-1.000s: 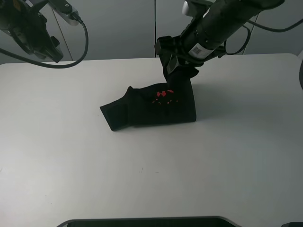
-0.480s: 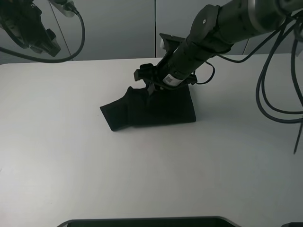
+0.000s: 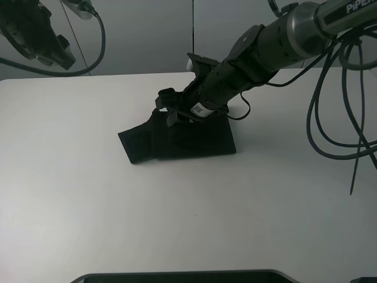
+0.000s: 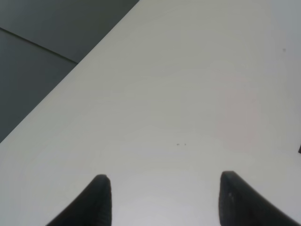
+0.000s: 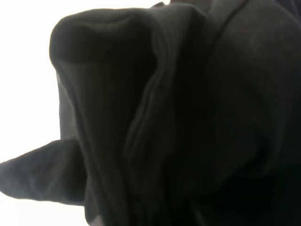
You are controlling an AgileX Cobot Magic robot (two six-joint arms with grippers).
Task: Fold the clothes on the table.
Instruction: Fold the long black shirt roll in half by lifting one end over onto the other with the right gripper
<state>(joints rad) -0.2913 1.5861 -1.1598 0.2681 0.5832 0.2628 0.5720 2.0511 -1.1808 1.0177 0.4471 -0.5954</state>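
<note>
White, smooth tabletop point(image 3: 88, 206): it fills most of your high view, with grey wall panels point(image 3: 147, 35) behind its far edge.

Black T-shirt point(image 3: 200, 138): it lies as a folded bundle on the far middle of the tabletop. One narrower flap juts out toward the left.

Right arm point(image 3: 265, 50): it reaches in from the right, low across the bundle's far edge. Loose black cables point(image 3: 330, 130) hang beside it.

Right gripper point(image 3: 172, 115): it sits at the far-left part of the bundle, down against the cloth. Its wrist camera shows you only creased black fabric at close range and the fingers are hidden. You cannot tell whether they are parted or pinching the shirt.

Left gripper point(image 4: 162, 200): it is raised near the far-left corner of the tabletop, well apart from the T-shirt. Its fingers point(image 4: 101, 200) stand wide apart over bare white surface and hold no cloth.
</note>
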